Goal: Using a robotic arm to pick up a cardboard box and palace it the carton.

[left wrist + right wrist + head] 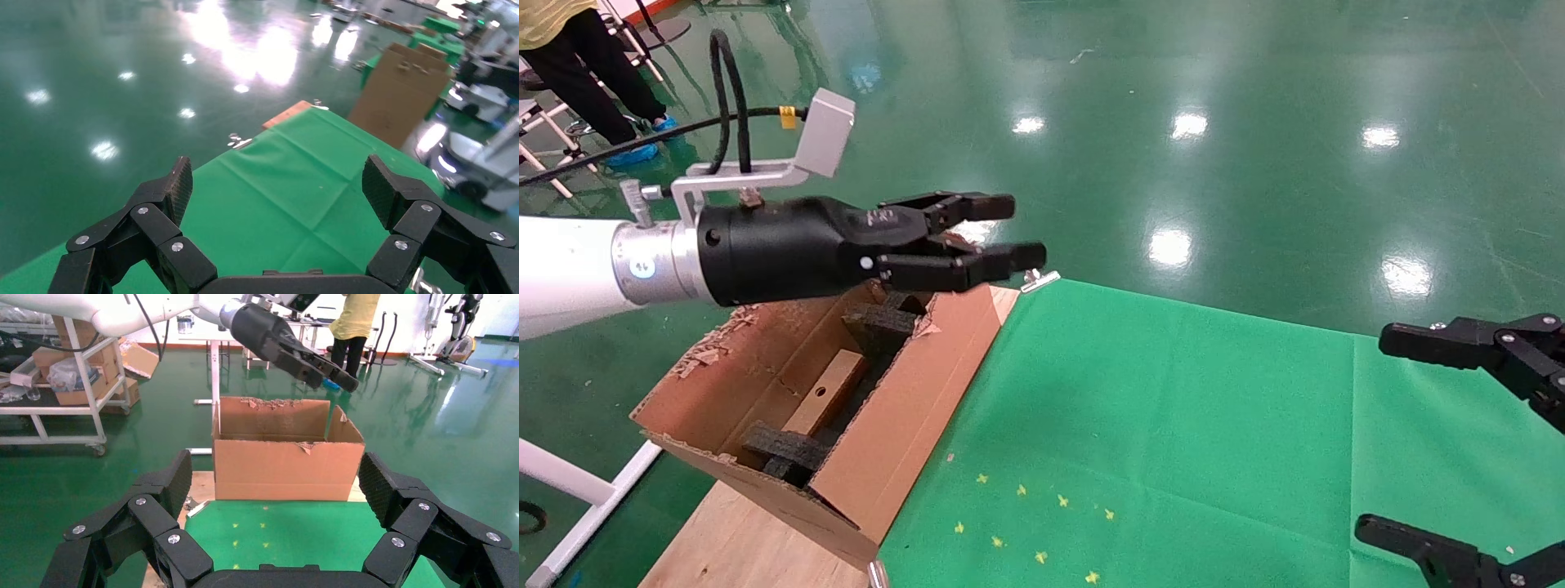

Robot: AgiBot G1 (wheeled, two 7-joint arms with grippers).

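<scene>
The cardboard box (825, 398) lies inside the carton (903, 425); above it the robotic arm (964, 237) hovers, jaws spread and empty. The right gripper (1442, 441) waits far right, jaws spread.

carton (903, 425): ragged corrugated cardboard | table cover (1173, 425): matt green cloth | floor (1173, 82): glossy green

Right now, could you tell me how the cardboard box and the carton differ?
The cardboard box is small, slim and smooth-sided with a round punched hole; the carton is far larger, open-topped, with ragged torn flap edges. The cardboard box lies inside the carton, between black foam inserts, while the carton stands on the table beside the green cloth. Both are brown cardboard.
</scene>
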